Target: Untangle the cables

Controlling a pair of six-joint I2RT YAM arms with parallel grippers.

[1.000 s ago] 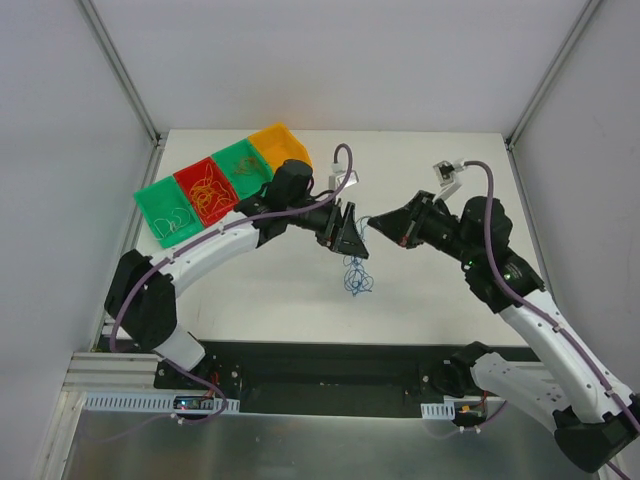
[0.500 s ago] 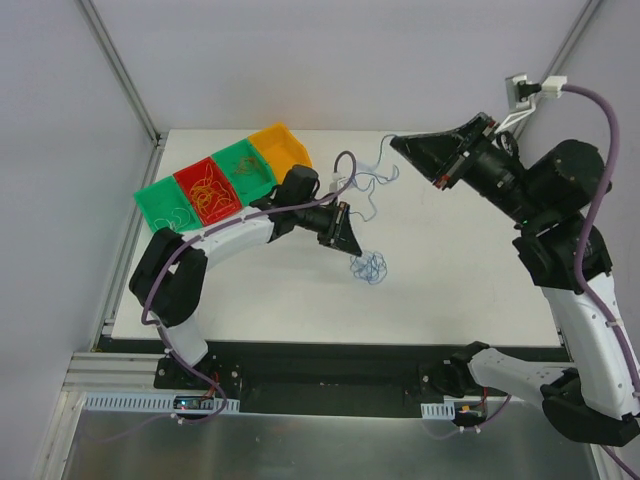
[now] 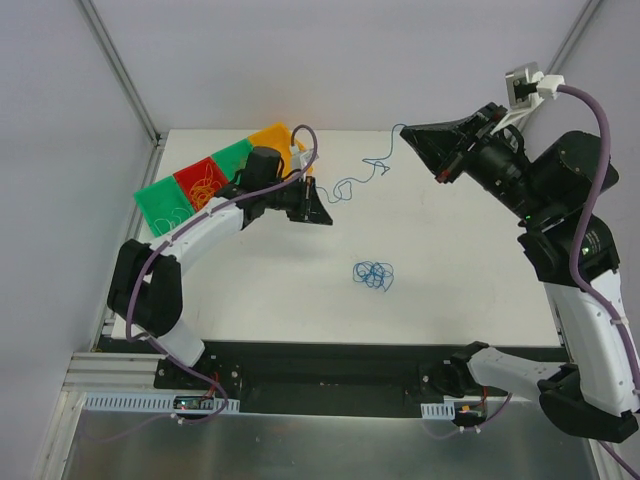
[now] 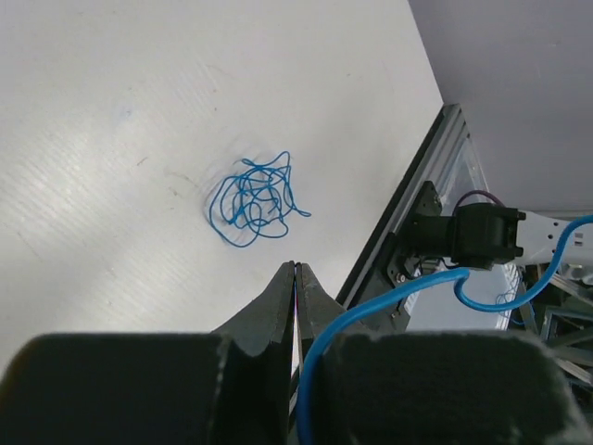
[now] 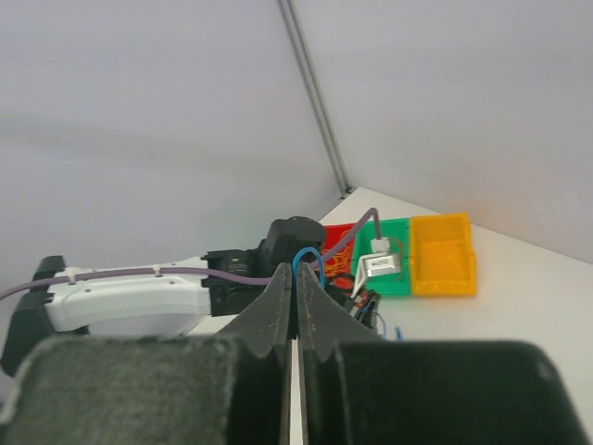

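My left gripper (image 3: 320,213) and right gripper (image 3: 410,132) are both pinched shut on one blue wire (image 3: 352,183), strung between them beyond the blue clump of cables (image 3: 374,275) on the table (image 3: 250,300), my left nearer that clump.

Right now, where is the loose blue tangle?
In the top view, the blue tangle lies on the table near its centre, below and right of the left tool, apart from it.

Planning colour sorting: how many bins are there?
4, in a row far left: end green bin, red bin, second green bin, orange bin partly behind the left arm.
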